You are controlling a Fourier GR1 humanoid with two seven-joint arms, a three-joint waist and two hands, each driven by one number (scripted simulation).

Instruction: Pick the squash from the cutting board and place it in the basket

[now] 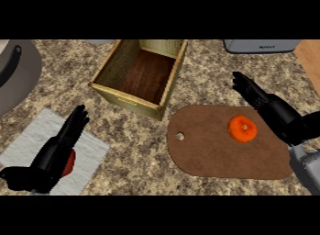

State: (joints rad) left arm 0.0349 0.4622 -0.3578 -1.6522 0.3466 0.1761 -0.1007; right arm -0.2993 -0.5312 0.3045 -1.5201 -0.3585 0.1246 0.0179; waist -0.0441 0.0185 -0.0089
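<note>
An orange, round squash lies on the brown cutting board at the right of the counter. My right hand is just right of the squash, fingers straight and pointing up and to the left, not touching it. The basket, a pale wooden box with a dark bottom, stands up and to the left of the board with nothing in it. My left hand rests open at the lower left, fingers straight, over a white cloth.
A white cloth lies at the lower left with a red thing partly hidden under my left hand. A large grey round object fills the upper left. A grey appliance stands at the back right.
</note>
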